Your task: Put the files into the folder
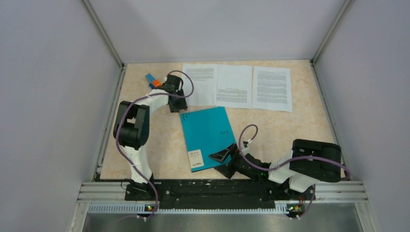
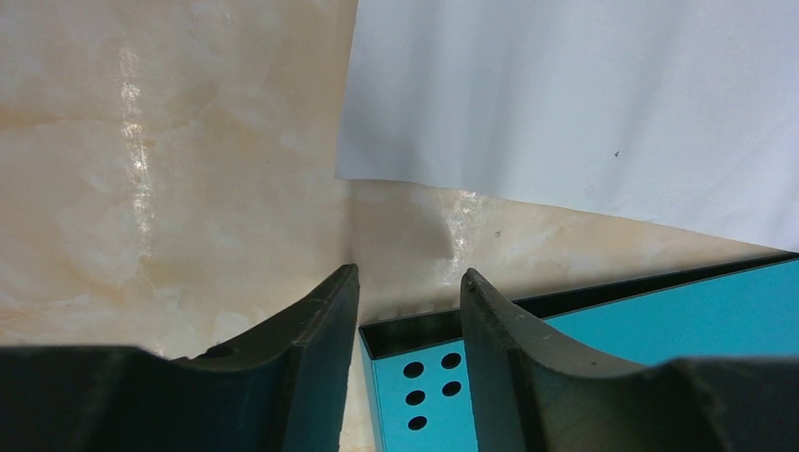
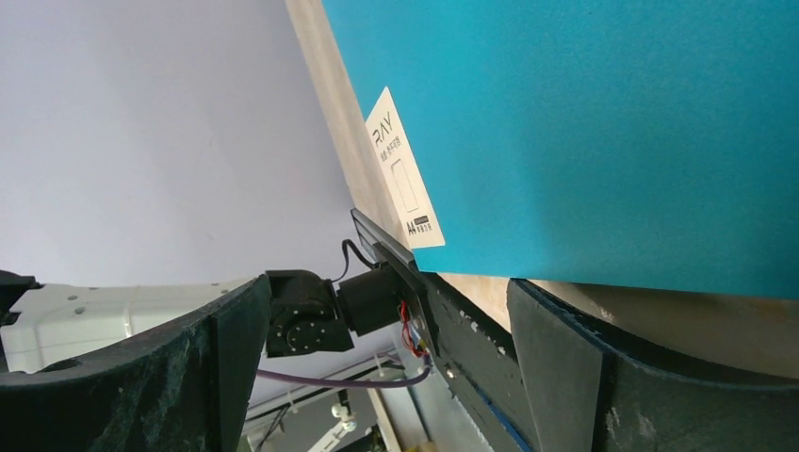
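At centre of the desk [image 1: 145, 159]: the folder [image 1: 207, 135], teal, lying flat and closed, label [image 3: 405, 174] toward the near edge, dotted corner [image 2: 429, 381] at far left.

Far edge of the desk: the files [image 1: 234, 86], three printed sheets side by side, all outside the folder. The leftmost is just beyond the folder's far corner, with a strip of bare desk between.

Left fingers [image 2: 320, 348]: parted by a modest gap, holding nothing, poised low over the dotted corner, which shows between them.

Right fingers [image 3: 575, 367]: spread wide, holding nothing, at the folder's near right corner. Contact with the cover cannot be told.

Also present: a toy block [image 1: 153, 80], blue and orange, behind the left arm; not part of the job.

Step judged in hand: opening the cover; no sheet is loaded yet.

Handling note: the cover is thin and stands a little off the back, so one finger should slip under the cover leaf alone, leaving the back panel on the desk. Lift it slowly, swinging it about the spine. The other arm should pin the back so the folder does not slide toward the sheets.
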Robot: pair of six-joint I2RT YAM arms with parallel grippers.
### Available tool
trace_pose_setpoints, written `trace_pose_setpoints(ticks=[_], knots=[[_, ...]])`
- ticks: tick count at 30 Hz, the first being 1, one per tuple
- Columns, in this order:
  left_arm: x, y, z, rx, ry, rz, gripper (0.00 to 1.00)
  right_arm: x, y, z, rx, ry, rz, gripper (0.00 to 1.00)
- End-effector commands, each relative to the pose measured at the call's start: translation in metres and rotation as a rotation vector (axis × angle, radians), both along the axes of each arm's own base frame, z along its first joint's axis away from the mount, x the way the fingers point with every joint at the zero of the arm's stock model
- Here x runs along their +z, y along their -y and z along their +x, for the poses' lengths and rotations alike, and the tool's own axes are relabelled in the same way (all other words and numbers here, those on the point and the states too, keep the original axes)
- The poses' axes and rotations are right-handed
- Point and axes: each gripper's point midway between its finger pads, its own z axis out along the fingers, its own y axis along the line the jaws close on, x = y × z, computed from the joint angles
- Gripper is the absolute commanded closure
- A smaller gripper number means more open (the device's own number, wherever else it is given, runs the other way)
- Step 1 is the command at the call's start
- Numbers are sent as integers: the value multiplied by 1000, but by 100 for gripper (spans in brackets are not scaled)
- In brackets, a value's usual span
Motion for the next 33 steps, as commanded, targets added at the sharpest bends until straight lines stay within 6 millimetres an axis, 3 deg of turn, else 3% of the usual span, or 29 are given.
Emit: trace_pose_setpoints(ticks=[1, 8, 21, 33], knots=[[1, 1, -2, 21, 11, -25, 55, 14, -4, 2, -23, 10, 62, 7], [-5, -1, -11, 33, -7, -26, 64, 7, -3, 3, -26, -11, -35, 6], [-7, -3, -22, 48, -21, -32, 76, 5, -1, 8, -67, -34, -15, 4], [-10, -3, -25, 49, -38, -28, 79, 6, -7, 2, -23, -44, -42, 3]])
